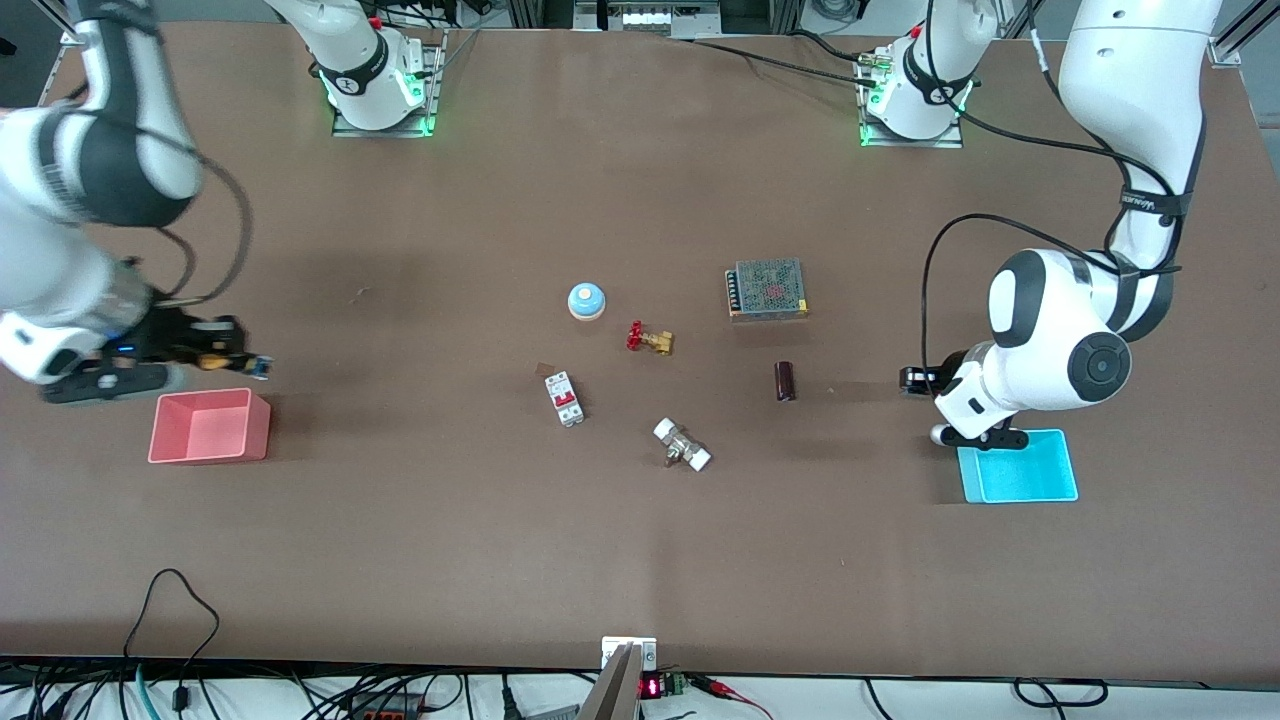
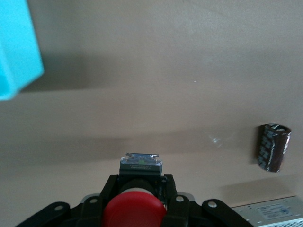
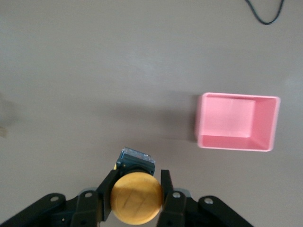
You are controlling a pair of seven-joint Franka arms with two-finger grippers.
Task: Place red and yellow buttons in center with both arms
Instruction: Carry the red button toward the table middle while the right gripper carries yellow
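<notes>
Front view: right gripper (image 1: 225,345) up in the air at the right arm's end of the table, over bare brown top just beside the pink bin (image 1: 209,426), clamped on the yellow button (image 1: 212,357). Right wrist view: black fingers (image 3: 166,187) pressed against either side of the round orange-yellow cap (image 3: 136,197), blue-black body poking out past it, pink bin lying open and well apart on the tabletop below. Front view again: left gripper (image 1: 915,380) aloft at the left arm's end, over the table beside the cyan bin (image 1: 1020,467), mostly hidden under the white wrist. Left wrist view: fingers (image 2: 170,189) closed tight on the red button (image 2: 134,212), red cap filling the gap, grey connector end sticking forward, a corner of the cyan bin (image 2: 16,47) off to one edge. Both buttons held off the surface, neither yet at the center (image 1: 640,420). Spread about the middle: blue-domed bell (image 1: 587,300), red-handled brass valve (image 1: 650,339), white circuit breaker (image 1: 564,398), metal fitting with white ends (image 1: 682,445), dark cylindrical capacitor (image 1: 785,381), and mesh-topped power supply (image 1: 767,289).
</notes>
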